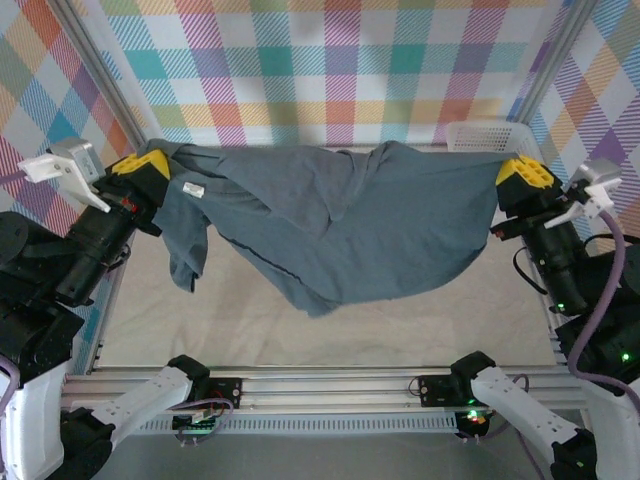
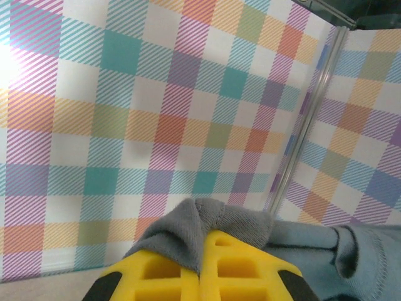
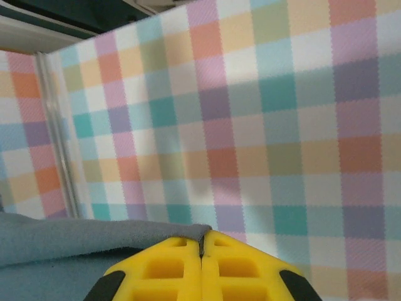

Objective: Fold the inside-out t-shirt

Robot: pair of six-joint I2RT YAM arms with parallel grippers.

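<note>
Top view: the inside-out t-shirt [image 1: 350, 230] hangs slung between the two sets of jaws, left jaws pinching one upper corner, right jaws pinching the other. The top edge runs fairly taut from one to the other. The body sags below and between them in a loose belly, lowest pt nearer the left jaws. One sleeve droops just below the left jaws, and the small white tag [image 1: 193, 188] shows just beside them, towards the right jaws. Can't tell whether the lowest fabric brushes the worktop [image 1: 300, 330] or clears it. A white basket [image 1: 478, 134] sits behind the right jaws, partly covered by cloth.

Left wrist: yellow pads [image 2: 156, 276] pressed together with a bunched wad of grey fabric [image 2: 207, 226] nipped in the seam between them and poking out past the tips. More cloth trails off to the side facing the other jaws. Checked wall beyond.

Right wrist: jaws pressed together too, a thin edge of cloth caught right at the tips, the rest of the shirt spreading away low on the side facing the left jaws.

Progress, as I read it: early. The shirt is picked up and spread out in the air, but there's no fold in it yet, and the body is twisted and wrinkled, not flat. Left to do: lay it flat on the worktop, smooth it, bring sleeves and sides in, fold the length over.
</note>
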